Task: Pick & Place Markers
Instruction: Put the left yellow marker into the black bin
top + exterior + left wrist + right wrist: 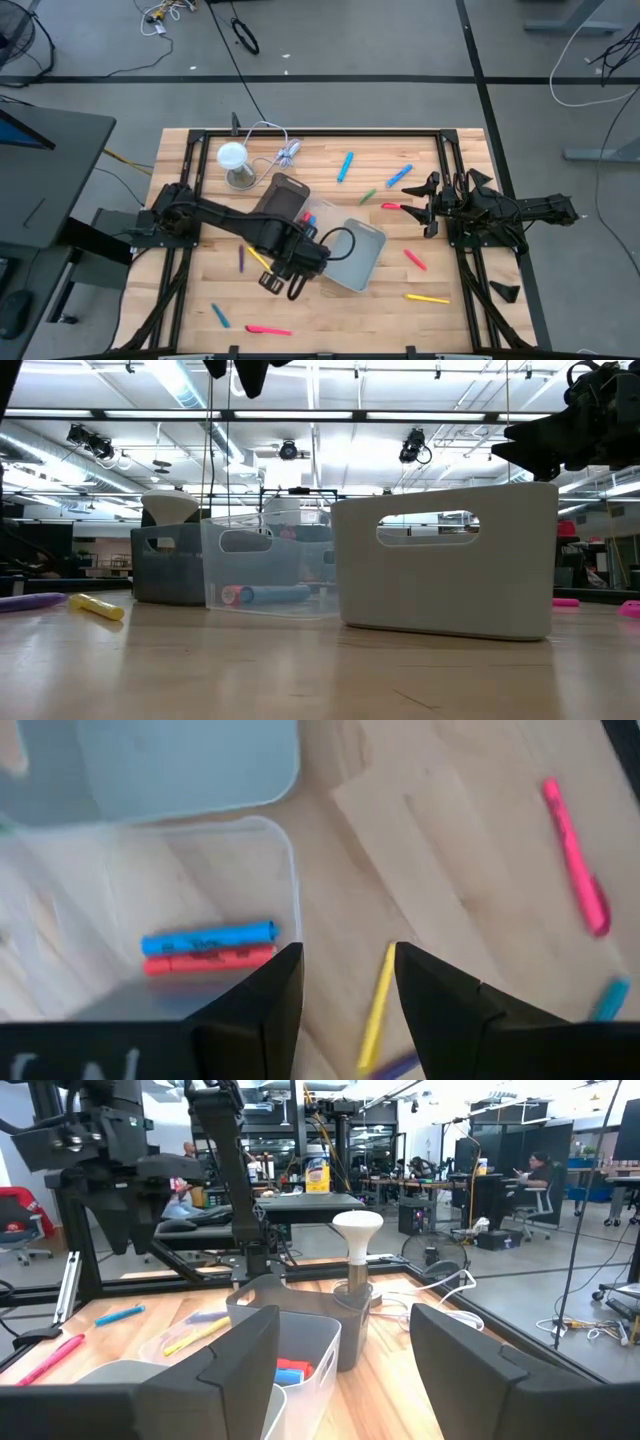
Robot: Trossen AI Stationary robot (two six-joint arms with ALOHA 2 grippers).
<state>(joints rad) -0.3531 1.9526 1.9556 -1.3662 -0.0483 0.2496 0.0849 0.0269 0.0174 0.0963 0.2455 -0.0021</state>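
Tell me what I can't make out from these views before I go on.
- Clear bin: in the high view the left arm covers most of it, hiding any markers inside.
- Left tool: in the high view it hides the table beneath.
- Grey bin: opaque walls in the low view; contents unseen.

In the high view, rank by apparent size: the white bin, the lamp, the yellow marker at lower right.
1. White bin, clearly largest.
2. Lamp, round top plus base.
3. Yellow marker, a thin stick.
The overhead camera sees all three at table level, so nearness hardly skews this.
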